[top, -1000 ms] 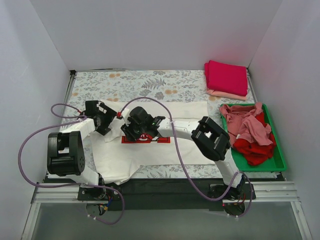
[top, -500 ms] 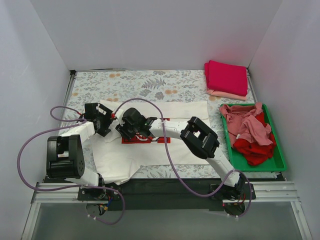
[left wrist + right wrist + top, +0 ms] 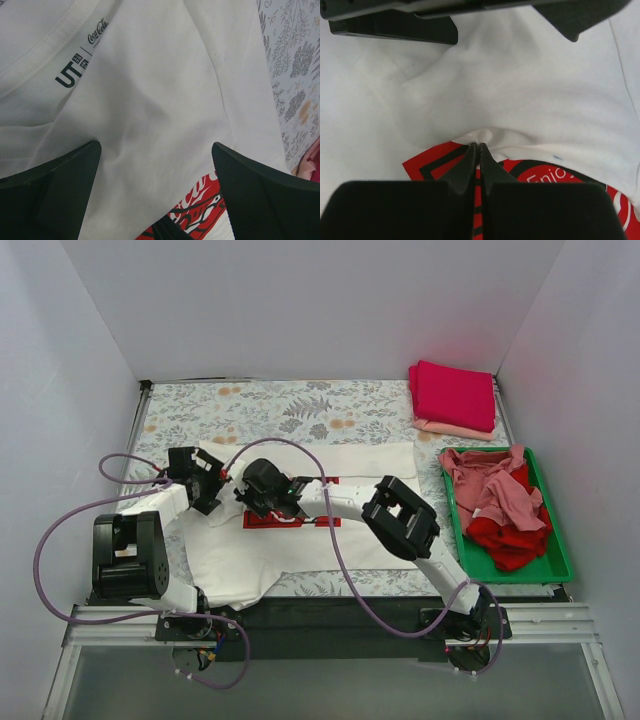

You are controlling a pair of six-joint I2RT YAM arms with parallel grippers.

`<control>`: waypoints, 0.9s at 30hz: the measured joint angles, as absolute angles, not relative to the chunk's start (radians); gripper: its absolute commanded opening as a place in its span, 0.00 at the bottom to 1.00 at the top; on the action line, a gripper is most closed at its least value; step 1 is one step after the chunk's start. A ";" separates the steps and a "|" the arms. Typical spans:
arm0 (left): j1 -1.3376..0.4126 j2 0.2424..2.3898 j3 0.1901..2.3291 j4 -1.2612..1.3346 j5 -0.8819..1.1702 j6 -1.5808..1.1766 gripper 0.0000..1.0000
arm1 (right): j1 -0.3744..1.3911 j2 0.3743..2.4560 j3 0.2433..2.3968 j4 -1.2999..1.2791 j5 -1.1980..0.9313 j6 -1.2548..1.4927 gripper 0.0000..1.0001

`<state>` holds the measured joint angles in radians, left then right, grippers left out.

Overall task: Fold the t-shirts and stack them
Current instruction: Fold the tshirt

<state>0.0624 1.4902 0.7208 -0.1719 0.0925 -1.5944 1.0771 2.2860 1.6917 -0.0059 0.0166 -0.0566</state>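
Right wrist view: right pincer (image 3: 478, 146) pinching thin ridge of cream-white t-shirt (image 3: 520, 90) at edge of red logo (image 3: 545, 175). Near collar label (image 3: 75, 70), left pincer (image 3: 155, 150) hanging spread, gripping nothing. Shirt lying flat on counter (image 3: 260, 400), 9 o'clock from green tray (image 3: 563, 565). Cloth looking light, limp, slippery under thin pinch; shoulder seams and hems probably holding better.

You have five shirts in view: one white shirt (image 3: 300, 550), one magenta shirt (image 3: 455, 395), one pale pink shirt (image 3: 450, 429), and at least one dusty-pink shirt (image 3: 490, 485) and one red shirt (image 3: 510, 540), whose heap is too tangled to count surely. You also have one tray (image 3: 556, 558), one tablecloth (image 3: 250, 405) and two arms, a left arm (image 3: 125, 545) and a right arm (image 3: 405, 520).
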 measured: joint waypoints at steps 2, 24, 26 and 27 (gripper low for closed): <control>0.065 1.490 0.721 -0.175 0.091 -1.597 0.94 | 1.077 2.263 1.676 -0.019 0.017 -0.052 0.01; 0.081 1.397 0.733 -0.271 0.067 -1.562 0.95 | 1.053 1.720 1.212 -0.066 0.147 0.084 0.98; 0.081 1.402 0.754 -0.281 0.068 -1.551 0.95 | 1.004 1.671 1.189 -0.072 0.166 0.128 0.98; 0.081 1.408 0.767 -0.282 0.068 -1.546 0.95 | 0.972 1.649 1.174 -0.073 0.170 0.146 0.98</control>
